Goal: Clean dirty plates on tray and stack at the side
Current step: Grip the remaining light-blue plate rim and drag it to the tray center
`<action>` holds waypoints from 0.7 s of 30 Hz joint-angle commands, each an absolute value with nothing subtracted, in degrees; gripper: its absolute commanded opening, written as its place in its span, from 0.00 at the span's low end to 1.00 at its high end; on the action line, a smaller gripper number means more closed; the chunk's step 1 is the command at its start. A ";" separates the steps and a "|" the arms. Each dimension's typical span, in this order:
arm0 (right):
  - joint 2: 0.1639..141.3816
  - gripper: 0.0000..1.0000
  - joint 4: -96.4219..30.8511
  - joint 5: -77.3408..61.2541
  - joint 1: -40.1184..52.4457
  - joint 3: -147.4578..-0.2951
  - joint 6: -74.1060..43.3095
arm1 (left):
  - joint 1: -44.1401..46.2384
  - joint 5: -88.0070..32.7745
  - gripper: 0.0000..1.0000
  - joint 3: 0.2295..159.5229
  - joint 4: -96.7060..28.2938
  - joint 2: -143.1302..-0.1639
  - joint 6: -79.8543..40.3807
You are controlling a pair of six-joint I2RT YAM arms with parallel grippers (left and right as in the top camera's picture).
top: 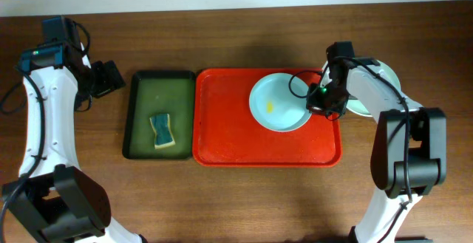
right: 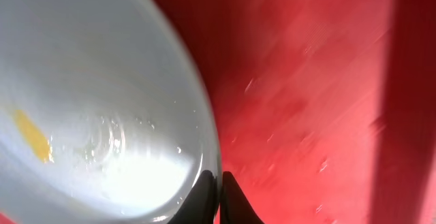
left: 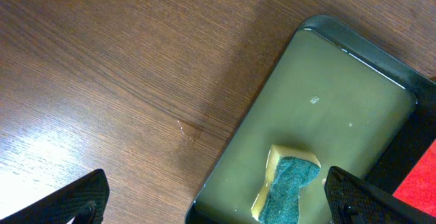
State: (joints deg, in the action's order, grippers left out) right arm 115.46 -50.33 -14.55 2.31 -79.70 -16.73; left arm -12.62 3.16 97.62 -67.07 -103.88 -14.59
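While my right fingers (right: 204, 200) pinch shut on the rim of the pale plate (top: 279, 103), upper right of the red tray (top: 244, 143): lift level, yellow smear (top: 270, 107) upward; left fingers (left: 75, 200) spread wide, holding nothing.

No legible writing in any view.
A tiny pale mark (left: 313, 101) on the floor of the dark green tray (left: 354, 74) is too small to read; the red tray (top: 244, 143) and the plate (top: 288, 95) show no readable lettering.
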 commanded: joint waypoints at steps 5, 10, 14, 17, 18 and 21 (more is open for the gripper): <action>115.48 0.19 -58.37 -17.39 11.75 -80.36 -16.93 | -12.82 2.90 0.99 98.52 -67.13 -103.18 -15.18; 115.46 0.34 -57.52 -17.37 10.50 -81.38 -16.78 | -12.82 2.92 1.00 98.52 -67.13 -103.18 -15.18; 115.46 0.35 -52.23 -17.12 5.58 -82.39 -16.80 | -12.82 2.92 0.99 98.52 -67.13 -103.18 -15.18; 115.50 0.35 -48.23 -15.62 5.76 -81.43 -16.78 | -12.82 2.92 0.99 98.52 -67.13 -103.18 -15.18; 115.50 0.35 -46.94 -15.64 6.09 -80.73 -16.80 | -12.82 2.90 0.99 98.52 -67.13 -103.18 -15.18; 115.52 0.24 -45.15 -14.20 7.40 -79.66 -16.80 | -12.82 2.90 1.00 98.52 -67.13 -103.18 -15.18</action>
State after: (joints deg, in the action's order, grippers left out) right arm 115.46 -45.36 -16.36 6.04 -80.68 -16.64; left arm -12.62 3.16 97.62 -67.05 -103.88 -14.59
